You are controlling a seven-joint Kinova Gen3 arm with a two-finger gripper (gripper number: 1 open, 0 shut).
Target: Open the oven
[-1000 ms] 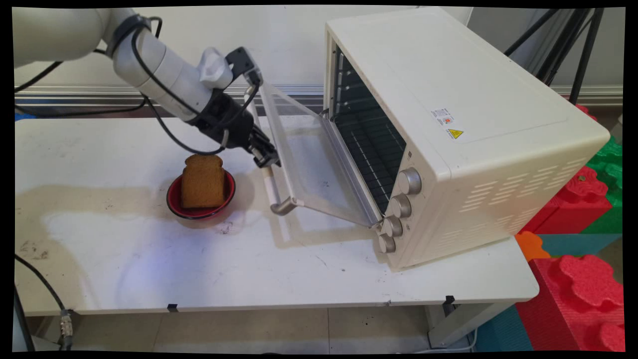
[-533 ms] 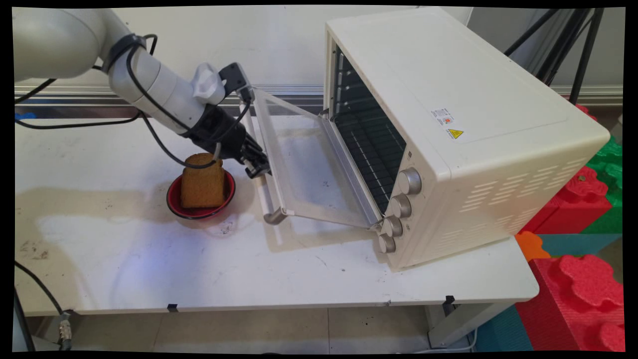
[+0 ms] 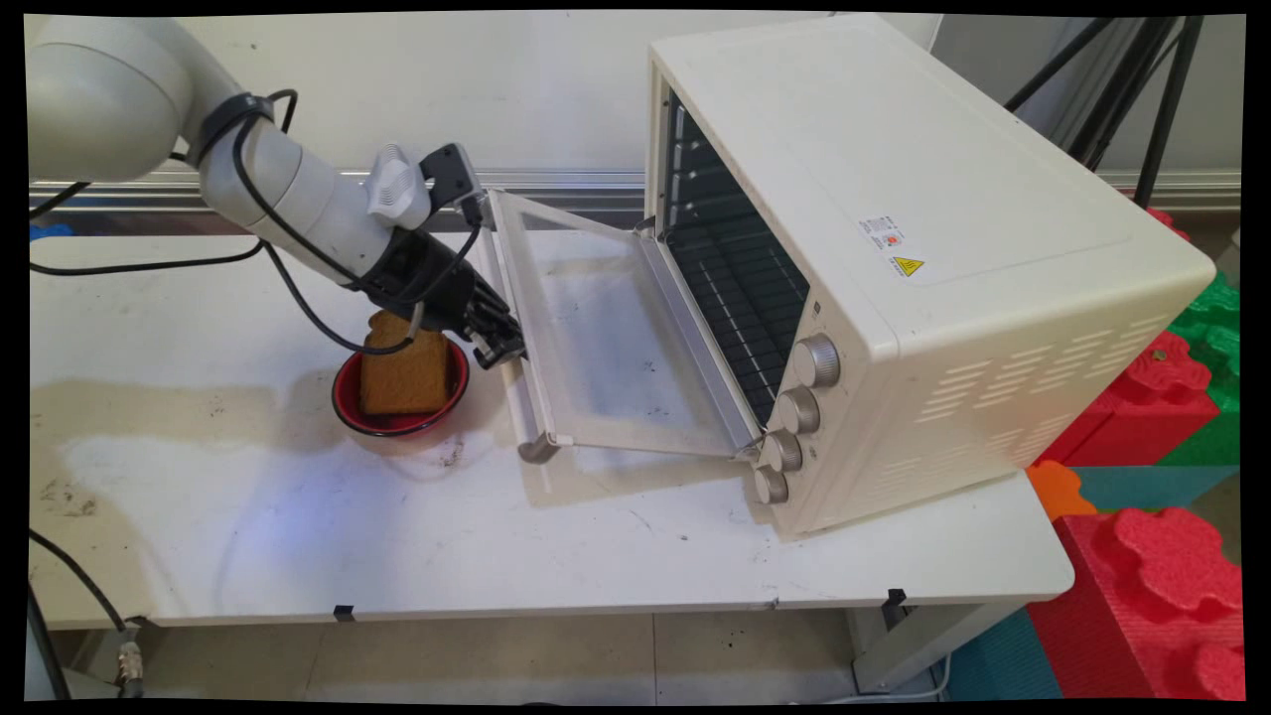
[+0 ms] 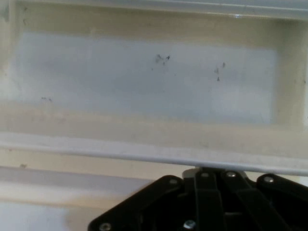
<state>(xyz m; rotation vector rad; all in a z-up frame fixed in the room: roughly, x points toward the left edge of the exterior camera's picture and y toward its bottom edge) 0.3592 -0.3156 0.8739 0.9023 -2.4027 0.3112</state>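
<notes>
- oven door (image 3: 606,338) (image 4: 144,82) is hinged down and wide open, close to level, its glass pane showing the white table through it; it reaches out to the left from the oven's open front.
- the door's handle bar (image 3: 516,382) (image 4: 144,153) runs along the door's left edge, near to far, with a grey bracket at its near end just above the table.
- gripper (image 3: 499,348) is on that handle bar, about midway along it; the black fingers look closed around the bar, and in the hand view the linkage is folded in tight right under the bar.
- arm comes in from the upper left, black cables looping off it, wrist angled down and to the right toward the door.
- oven (image 3: 894,248), cream-coloured, stands on the right half of the table (image 3: 298,516), turned at an angle; wire rack and dark cavity show inside, four silver knobs down its near front corner.
- red bowl (image 3: 397,412) sits on the table just left of the door handle, right below the wrist, apart from the door.
- slice of brown toast (image 3: 402,372) stands upright in the bowl, its top edge partly behind the gripper body and a cable.
- red, green and orange foam blocks (image 3: 1162,556) are piled on the floor to the right of the table.
</notes>
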